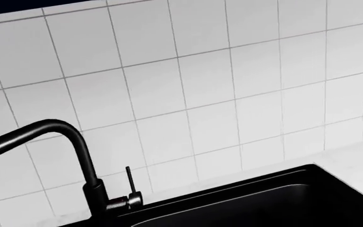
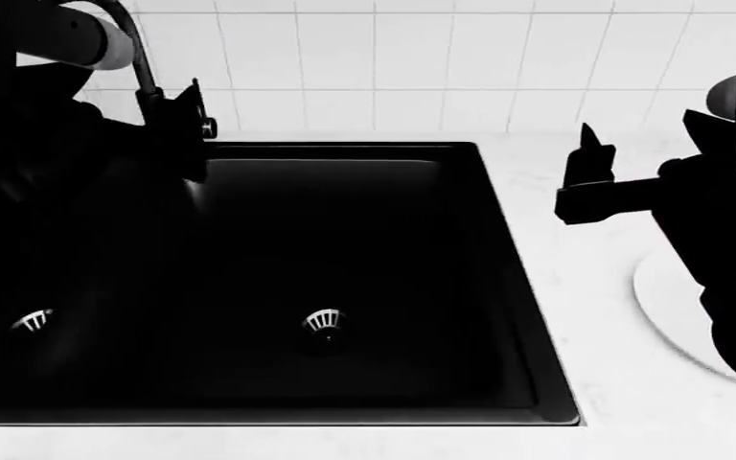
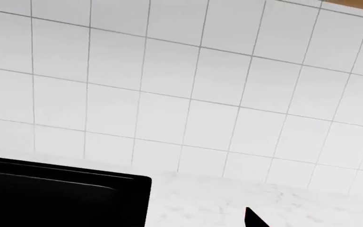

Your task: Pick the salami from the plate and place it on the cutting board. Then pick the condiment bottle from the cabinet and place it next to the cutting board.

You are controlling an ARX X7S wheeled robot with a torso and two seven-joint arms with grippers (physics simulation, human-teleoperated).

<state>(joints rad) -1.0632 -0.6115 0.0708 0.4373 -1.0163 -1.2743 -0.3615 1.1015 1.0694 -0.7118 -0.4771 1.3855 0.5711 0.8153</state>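
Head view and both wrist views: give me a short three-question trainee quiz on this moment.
1. True or false: a long mottled red salami shows in at least one view.
2. The black curved faucet stands at which edge of the deep black sink? A: the tiled-wall edge. B: the edge nearest the robot. C: the right edge.
3. Fill in: in the head view, the small round white plate lies on the white counter to the sink's ____.
Key: 1 false; 2 A; 3 right.

Black sink [image 2: 342, 153] with black faucet [image 1: 55, 142], white tiled wall [image 3: 181, 94].
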